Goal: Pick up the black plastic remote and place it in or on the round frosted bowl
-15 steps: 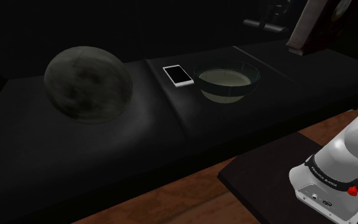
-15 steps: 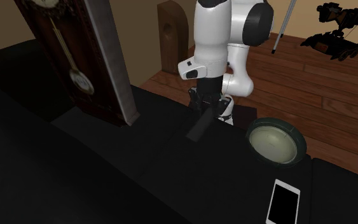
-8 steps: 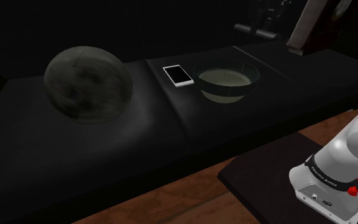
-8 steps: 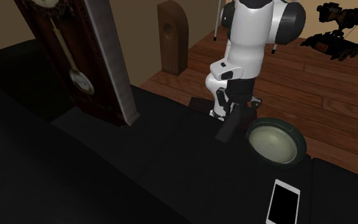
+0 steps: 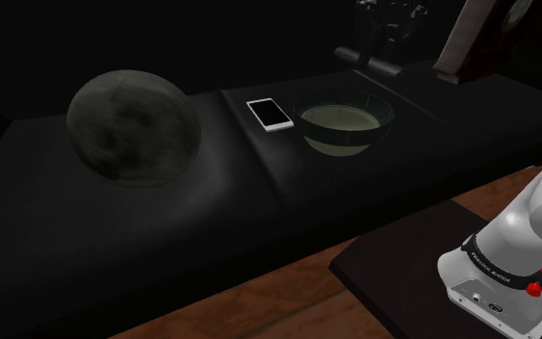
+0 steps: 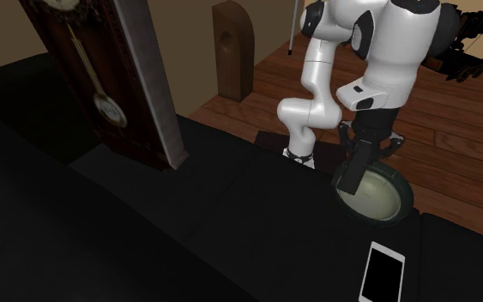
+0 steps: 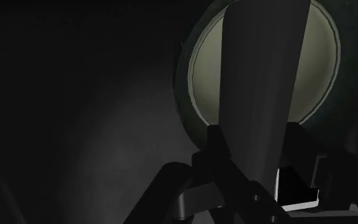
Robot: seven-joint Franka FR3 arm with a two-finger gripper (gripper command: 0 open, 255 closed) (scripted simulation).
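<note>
My black gripper (image 6: pixel 366 147) is shut on the black remote (image 6: pixel 357 169), a long dark bar that hangs tilted just above the near rim of the round bowl (image 6: pixel 370 194). Through the wrist camera the remote (image 7: pixel 263 83) runs out from between the fingers (image 7: pixel 214 153) across the bowl's pale inside (image 7: pixel 323 63). From the shoulder camera the remote (image 5: pixel 367 65) shows as a dim bar under the gripper (image 5: pixel 382 40), behind the glassy bowl (image 5: pixel 346 123).
A white-edged phone (image 6: pixel 383 273) lies on the black surface beside the bowl, also visible as the phone (image 5: pixel 270 114). A large dark sphere (image 5: pixel 134 127) sits further along. A tall wooden clock (image 6: pixel 102 77) stands behind. The stand (image 5: pixel 403 279) is at the shoulder view's lower right.
The arm has swung the held remote toward the second exterior view's right, from the open black surface to a spot over the bowl. The grip has stayed shut.
</note>
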